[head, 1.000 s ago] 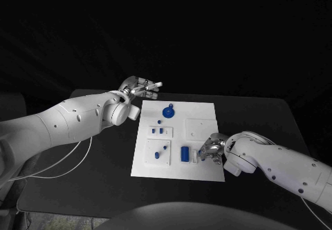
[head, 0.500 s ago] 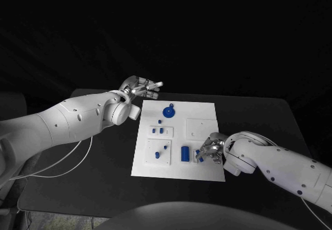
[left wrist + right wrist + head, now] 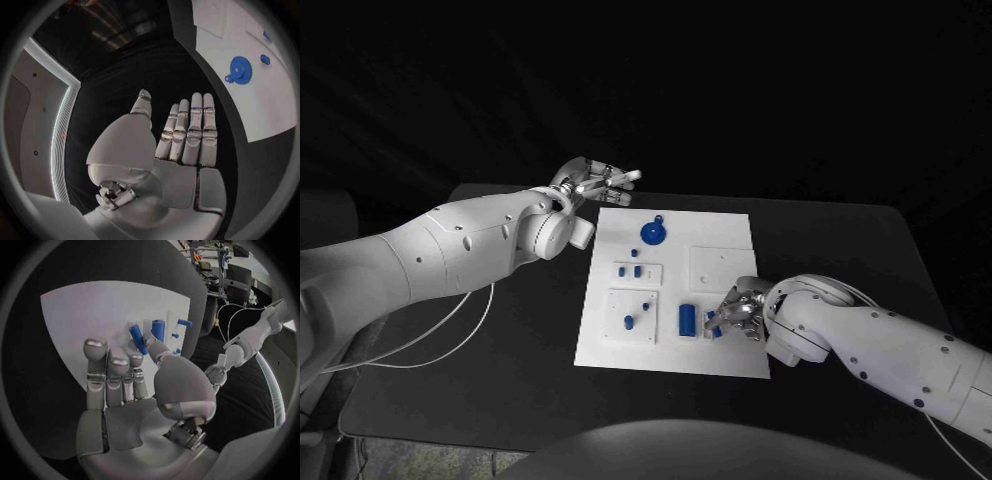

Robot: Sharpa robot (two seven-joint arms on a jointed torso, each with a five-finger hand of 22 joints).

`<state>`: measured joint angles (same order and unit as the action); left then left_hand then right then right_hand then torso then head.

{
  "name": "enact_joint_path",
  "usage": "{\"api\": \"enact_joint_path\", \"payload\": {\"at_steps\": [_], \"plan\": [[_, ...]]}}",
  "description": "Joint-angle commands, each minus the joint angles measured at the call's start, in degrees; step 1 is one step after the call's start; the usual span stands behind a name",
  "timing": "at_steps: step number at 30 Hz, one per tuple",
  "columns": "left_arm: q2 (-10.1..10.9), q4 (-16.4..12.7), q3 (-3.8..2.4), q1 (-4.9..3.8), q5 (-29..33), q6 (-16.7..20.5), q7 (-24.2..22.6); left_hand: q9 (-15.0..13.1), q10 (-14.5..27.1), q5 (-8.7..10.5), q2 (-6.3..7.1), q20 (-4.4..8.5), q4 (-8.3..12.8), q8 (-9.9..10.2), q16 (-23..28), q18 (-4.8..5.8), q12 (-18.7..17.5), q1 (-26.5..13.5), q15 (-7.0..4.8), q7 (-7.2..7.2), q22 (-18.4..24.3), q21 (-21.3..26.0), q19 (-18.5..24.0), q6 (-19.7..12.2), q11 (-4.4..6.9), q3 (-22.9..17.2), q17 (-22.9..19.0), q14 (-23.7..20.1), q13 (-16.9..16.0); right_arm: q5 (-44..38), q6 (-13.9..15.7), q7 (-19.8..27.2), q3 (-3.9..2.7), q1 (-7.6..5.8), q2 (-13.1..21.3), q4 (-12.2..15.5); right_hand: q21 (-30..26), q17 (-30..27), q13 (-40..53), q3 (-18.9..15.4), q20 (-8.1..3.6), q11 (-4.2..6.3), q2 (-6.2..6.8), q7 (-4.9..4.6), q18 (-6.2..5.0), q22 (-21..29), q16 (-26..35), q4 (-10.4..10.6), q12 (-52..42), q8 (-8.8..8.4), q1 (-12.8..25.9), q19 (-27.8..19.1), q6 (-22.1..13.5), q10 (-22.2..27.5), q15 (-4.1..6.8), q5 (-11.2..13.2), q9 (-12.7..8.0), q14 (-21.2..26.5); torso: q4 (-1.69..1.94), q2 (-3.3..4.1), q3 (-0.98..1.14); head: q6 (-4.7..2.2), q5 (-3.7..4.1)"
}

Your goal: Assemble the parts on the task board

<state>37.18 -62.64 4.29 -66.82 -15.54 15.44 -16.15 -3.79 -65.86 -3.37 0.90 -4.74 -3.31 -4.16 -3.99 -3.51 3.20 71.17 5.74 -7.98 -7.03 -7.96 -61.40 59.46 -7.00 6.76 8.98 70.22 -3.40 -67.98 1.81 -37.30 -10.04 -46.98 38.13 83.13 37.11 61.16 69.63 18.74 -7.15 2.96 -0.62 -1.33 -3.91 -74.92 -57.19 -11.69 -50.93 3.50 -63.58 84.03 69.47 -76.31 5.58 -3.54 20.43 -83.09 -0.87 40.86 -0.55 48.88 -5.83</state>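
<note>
The small blue peg (image 3: 136,338) is pinched at the tips of the right hand (image 3: 741,312), thumb against fingers, over the near right part of the task board (image 3: 718,225). In the right wrist view its long axis runs slanted, not plumb, with the free end pointing away from the palm toward the board, and the thicker blue cylinder (image 3: 687,319) stands just beyond it. In the head view that cylinder lies at about 9 o'clock from the right hand, just beside it, so the coming move likely turns on squaring the peg's axis to the board before it goes down near there; which hole it is meant for cannot be told. The right hand is by far the nearer one. The left hand (image 3: 596,181) hovers flat and spread, holding nothing, off the board's far left corner over the black desk (image 3: 848,240), at roughly 11 o'clock from the blue gear (image 3: 651,234) and well apart from the work. Compared with a second ago, the right hand has crept slightly toward the cylinder and the peg now shows blue at its fingertips; the left hand and the parts on the board have not shifted.
</note>
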Motion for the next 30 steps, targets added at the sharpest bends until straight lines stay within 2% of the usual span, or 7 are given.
{"api": "enact_joint_path", "payload": {"at_steps": [1,10,19,23,30], "plan": [[-0.14,-0.13,-0.04,-0.03,-0.09,-0.88,-0.09,-0.07,0.35,-0.12,-0.3,-0.13,-0.3,0.16,0.19,0.61,0.28,-0.27,-0.02,-0.09,0.06,-0.39,0.24,-0.43,-0.04,0.03,0.08,-0.48,-0.08,-1.48,-1.86,-0.62,0.18,0.03,-0.37,-0.12,0.05,-0.05,-0.16,-0.64,0.04,0.13,0.15,0.32,0.85,0.08,0.11,0.3,0.2,0.12,0.87,2.98,0.87,-0.38,0.24,0.42,-0.24,-0.27,0.03,0.01,0.02,0.08,0.01],[-0.05,-0.19,-0.04,-0.04,-0.1,-1.03,0.04,-0.08,0.42,-0.11,-0.32,-0.14,-0.31,0.16,0.19,0.61,0.27,-0.25,0.0,-0.1,0.12,-0.42,0.28,-0.44,-0.05,0.04,0.08,-0.54,-0.08,-2.4,-2.57,-0.87,0.68,0.04,-0.83,-0.45,-0.01,-0.13,-0.22,-1.68,0.02,0.16,0.29,0.38,0.85,0.22,0.25,0.8,0.31,0.16,1.44,2.97,1.23,-0.43,0.26,0.28,-0.59,-0.24,-0.01,0.0,0.01,0.28,-0.07],[-0.23,-0.04,-0.04,-0.04,-0.23,-1.13,0.12,-0.08,0.42,-0.11,-0.32,-0.14,-0.31,0.16,0.19,0.61,0.27,-0.25,0.0,-0.1,0.12,-0.42,0.28,-0.44,-0.05,0.04,0.08,-0.54,-0.08,-3.05,-1.75,-0.66,0.78,0.04,-1.24,-0.79,-0.04,-0.14,-0.24,-2.3,-0.02,0.19,0.44,0.45,0.86,0.3,0.26,1.39,0.34,0.17,2.21,2.98,1.55,-0.51,0.3,0.34,-0.56,-0.25,-0.05,0.06,-0.04,0.3,-0.06],[-0.26,0.0,-0.04,-0.04,-0.24,-1.11,0.15,-0.08,0.48,-0.13,-0.47,-0.16,-0.32,0.16,0.18,0.61,0.27,-0.3,0.01,-0.11,0.17,-0.44,0.31,-0.49,-0.06,0.07,0.08,-0.58,-0.08,-3.14,-1.05,-0.43,0.79,0.04,-1.47,-0.95,0.04,-0.12,-0.17,-2.64,-0.04,0.24,0.32,0.55,0.89,0.32,0.25,2.06,0.22,0.2,2.89,3.0,1.83,-0.64,0.33,0.46,-0.41,-0.27,0.02,0.03,0.02,0.3,-0.07],[-0.23,0.01,-0.04,-0.03,-0.25,-1.07,0.2,-0.08,0.48,-0.17,-0.55,-0.16,-0.34,0.14,0.19,0.61,0.28,-0.35,0.01,-0.1,0.19,-0.46,0.31,-0.47,-0.06,0.09,0.08,-0.58,-0.08,-3.18,-0.62,-0.14,0.8,0.04,-1.65,-1.17,0.12,-0.1,-0.11,-3.02,-0.11,0.29,0.05,0.6,0.96,0.37,0.26,3.0,0.19,0.18,4.0,2.99,2.0,-0.77,0.37,0.58,-0.12,-0.28,0.0,0.01,0.02,0.29,-0.15]]}}
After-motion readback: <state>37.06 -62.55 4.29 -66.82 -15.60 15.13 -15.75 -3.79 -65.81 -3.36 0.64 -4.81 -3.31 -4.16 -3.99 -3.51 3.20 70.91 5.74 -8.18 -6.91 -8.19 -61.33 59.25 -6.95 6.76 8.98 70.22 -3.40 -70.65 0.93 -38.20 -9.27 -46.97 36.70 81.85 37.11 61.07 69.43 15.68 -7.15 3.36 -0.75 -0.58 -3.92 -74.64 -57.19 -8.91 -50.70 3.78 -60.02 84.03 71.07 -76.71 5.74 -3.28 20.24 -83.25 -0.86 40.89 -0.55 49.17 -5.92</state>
